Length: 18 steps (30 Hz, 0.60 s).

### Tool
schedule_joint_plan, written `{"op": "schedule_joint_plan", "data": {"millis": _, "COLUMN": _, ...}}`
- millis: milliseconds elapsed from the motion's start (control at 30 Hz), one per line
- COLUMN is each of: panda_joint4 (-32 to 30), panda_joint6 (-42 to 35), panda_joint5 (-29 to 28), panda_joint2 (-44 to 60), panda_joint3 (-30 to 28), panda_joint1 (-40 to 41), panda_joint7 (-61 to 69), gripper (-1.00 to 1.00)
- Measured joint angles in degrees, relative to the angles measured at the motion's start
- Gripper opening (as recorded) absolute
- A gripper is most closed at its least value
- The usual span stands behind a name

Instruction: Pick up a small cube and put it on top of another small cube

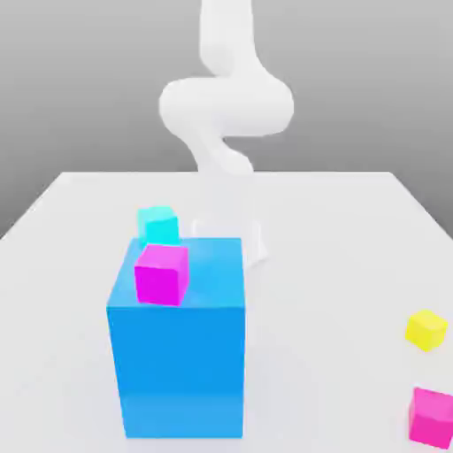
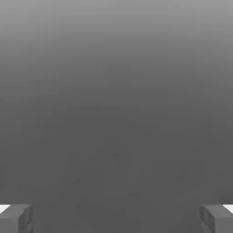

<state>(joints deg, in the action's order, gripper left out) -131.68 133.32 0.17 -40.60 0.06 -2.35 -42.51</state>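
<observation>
The small hot-pink cube lies on the white table at the near edge of the exterior view's right. A small yellow cube sits just behind it, apart from it. The white arm rises at the back of the table, far from both cubes. In the hand view my gripper is open, its two grey fingertips stand wide apart, and nothing but plain grey background lies between them.
A large blue block stands at the front on the exterior view's left, with a purplish magenta small cube on its top. A cyan small cube sits on top of the block, at the back. The white table stretches between block and right-hand cubes.
</observation>
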Motion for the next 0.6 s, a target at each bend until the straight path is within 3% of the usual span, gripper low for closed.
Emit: {"op": "schedule_joint_plan", "data": {"millis": 600, "panda_joint4": 0.7, "panda_joint6": 11.1, "panda_joint5": 0.6, "panda_joint2": 37.7, "panda_joint3": 4.9, "panda_joint1": -13.3, "panda_joint7": 23.5, "gripper": 0.0}}
